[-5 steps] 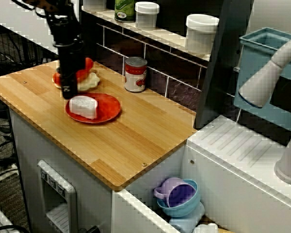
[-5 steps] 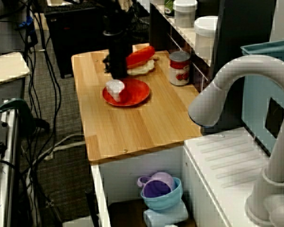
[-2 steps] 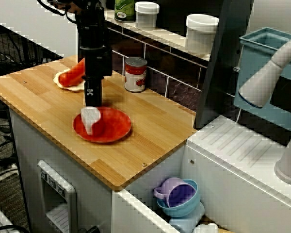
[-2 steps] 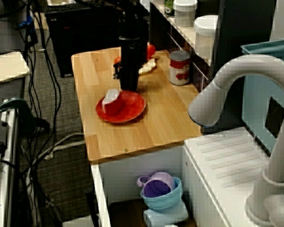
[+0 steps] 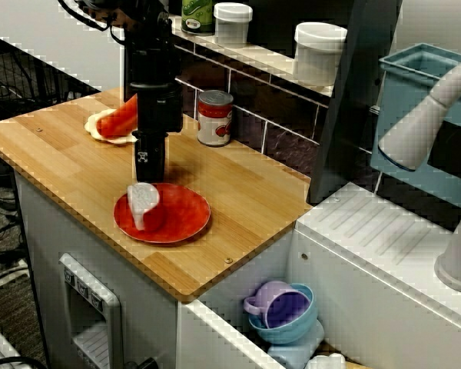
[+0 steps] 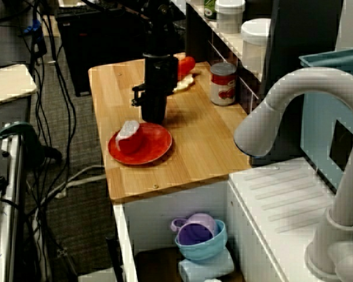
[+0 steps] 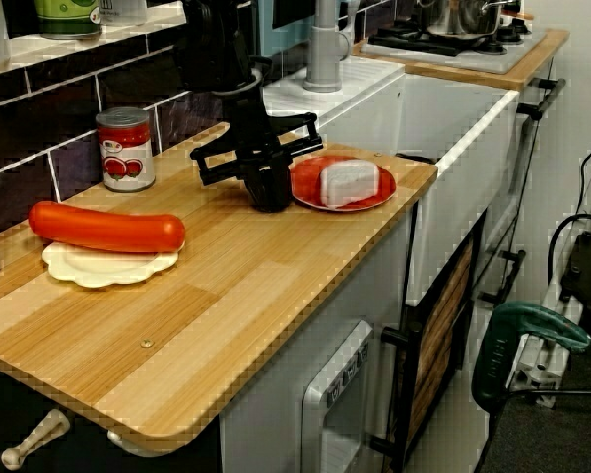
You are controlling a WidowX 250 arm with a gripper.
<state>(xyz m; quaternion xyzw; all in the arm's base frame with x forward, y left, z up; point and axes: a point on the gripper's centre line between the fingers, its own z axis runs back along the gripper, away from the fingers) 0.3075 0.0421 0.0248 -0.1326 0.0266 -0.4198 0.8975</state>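
One red plate (image 5: 183,217) sits nearest the front edge of the wooden counter (image 5: 246,207) in the high view facing the tiled wall. On its left half lies a white block (image 5: 142,204) (a wedge of toy cheese, by the look of it). We read the block's long axis as running from the front edge back toward the wall, so it points almost straight at the gripper (image 5: 150,174), which stands upright just behind it at the plate's wall-side rim. The low view along the counter agrees: gripper, rim and block fall in one line, with the block on the side away from the wall. The jaws are pressed together, not pinching the rim, with their dark tips just behind the plate's edge. Further back, well apart from the plate, a red sausage (image 5: 121,117) rests on a pale dish (image 5: 106,137). Beyond that a tin can (image 5: 214,118) stands by the tiles, and white jars (image 5: 319,52) line the shelf above
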